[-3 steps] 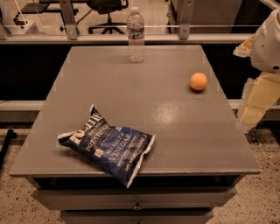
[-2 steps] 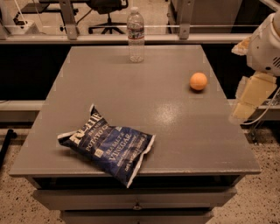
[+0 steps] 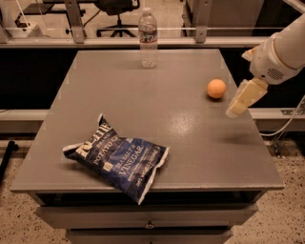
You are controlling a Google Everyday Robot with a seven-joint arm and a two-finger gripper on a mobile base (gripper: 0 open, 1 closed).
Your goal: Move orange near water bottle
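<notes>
The orange (image 3: 216,88) lies on the right side of the grey table (image 3: 157,119), small and round. The water bottle (image 3: 148,38) stands upright at the table's far edge, clear with a white cap and a pale label band. My gripper (image 3: 237,109) hangs over the table's right edge, just right of the orange and a little nearer to the camera, apart from it. It comes down from the white arm (image 3: 281,52) at the upper right.
A dark blue potato chip bag (image 3: 119,159) lies at the table's front left. Drawers sit under the table front (image 3: 147,217). A rail (image 3: 95,42) and an office chair (image 3: 116,12) are behind the table.
My arm and gripper have moved left and down, from beyond the table's right edge in over it, closer to the orange. The orange, bottle and bag have not moved.
</notes>
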